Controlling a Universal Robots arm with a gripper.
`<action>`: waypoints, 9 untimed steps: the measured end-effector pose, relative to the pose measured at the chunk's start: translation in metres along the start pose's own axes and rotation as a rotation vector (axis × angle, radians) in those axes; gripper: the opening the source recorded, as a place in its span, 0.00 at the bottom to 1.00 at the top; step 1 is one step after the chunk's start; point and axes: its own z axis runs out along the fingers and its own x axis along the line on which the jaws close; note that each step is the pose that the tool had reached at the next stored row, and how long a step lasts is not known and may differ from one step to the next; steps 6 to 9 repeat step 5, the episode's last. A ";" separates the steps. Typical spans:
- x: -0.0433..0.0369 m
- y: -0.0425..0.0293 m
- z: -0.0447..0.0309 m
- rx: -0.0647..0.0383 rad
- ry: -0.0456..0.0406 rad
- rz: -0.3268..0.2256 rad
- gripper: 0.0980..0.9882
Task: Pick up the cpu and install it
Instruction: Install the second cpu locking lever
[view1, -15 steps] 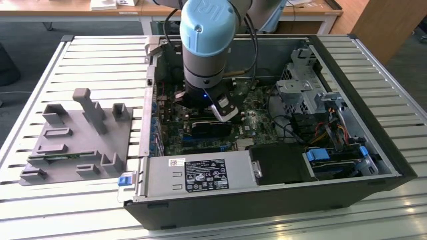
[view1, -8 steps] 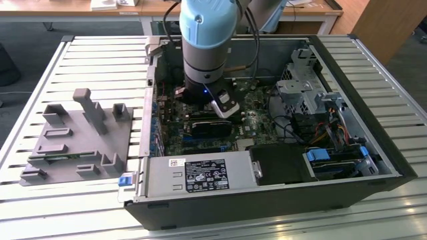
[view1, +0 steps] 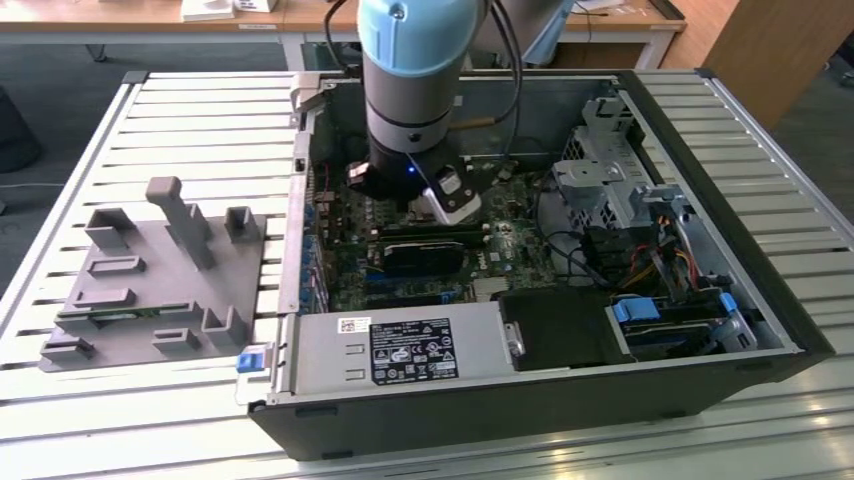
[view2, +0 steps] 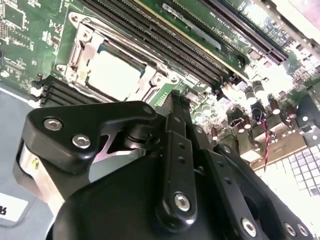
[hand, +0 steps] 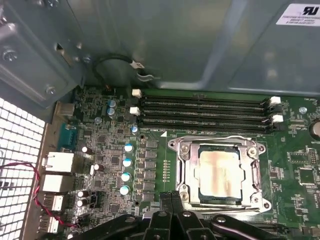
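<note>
The cpu (hand: 218, 171) sits inside its socket frame (hand: 183, 170) on the motherboard. The gripper (hand: 172, 197), fingers pinched together and empty, hovers just beside the frame; a sideways drift could knock the frame.

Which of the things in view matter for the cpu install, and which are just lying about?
Job:
- cpu, already seated in the socket frame
- pincer, just beside the socket

Lying about:
- memory slots
- grey fixture tray outside the case
- power supply

Print on white power-supply label (view1: 411, 352), none of it legible
</note>
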 end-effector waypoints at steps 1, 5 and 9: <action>0.0000 0.0003 -0.0010 0.000 0.0001 0.000 0.01; -0.0001 0.0028 -0.0084 0.000 0.0001 0.000 0.01; -0.0001 0.0028 -0.0084 0.000 0.0001 0.000 0.01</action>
